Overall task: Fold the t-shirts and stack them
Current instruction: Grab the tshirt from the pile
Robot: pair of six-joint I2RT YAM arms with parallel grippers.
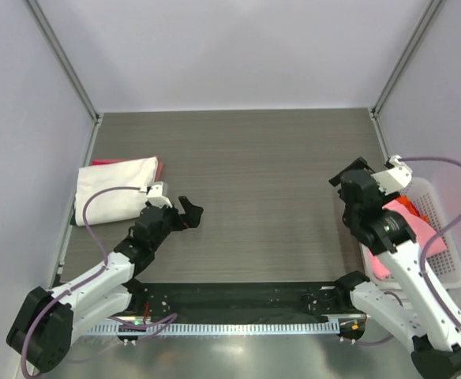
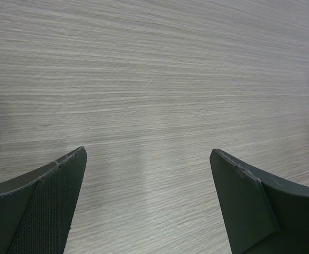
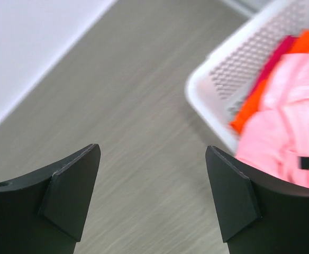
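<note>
A folded cream-white t-shirt (image 1: pixel 114 197) lies at the table's left on a red one whose edge (image 1: pixel 159 167) shows beside it. A light pink t-shirt (image 1: pixel 405 223) with a small dark label (image 3: pixel 304 162) lies crumpled in the white mesh basket (image 1: pixel 445 249), over an orange one (image 1: pixel 406 202). In the right wrist view the pink shirt (image 3: pixel 289 116), the orange shirt (image 3: pixel 248 106) and a red strip (image 3: pixel 278 54) fill the basket (image 3: pixel 218 74). My left gripper (image 1: pixel 193 212) (image 2: pixel 148 151) is open and empty over bare table, right of the folded stack. My right gripper (image 1: pixel 347 172) (image 3: pixel 153 147) is open and empty, just left of the basket.
The wood-grain table (image 1: pixel 254 174) is enclosed by pale walls at the back and both sides. The basket stands against the right wall. The arms' black base rail (image 1: pixel 238 300) runs along the near edge.
</note>
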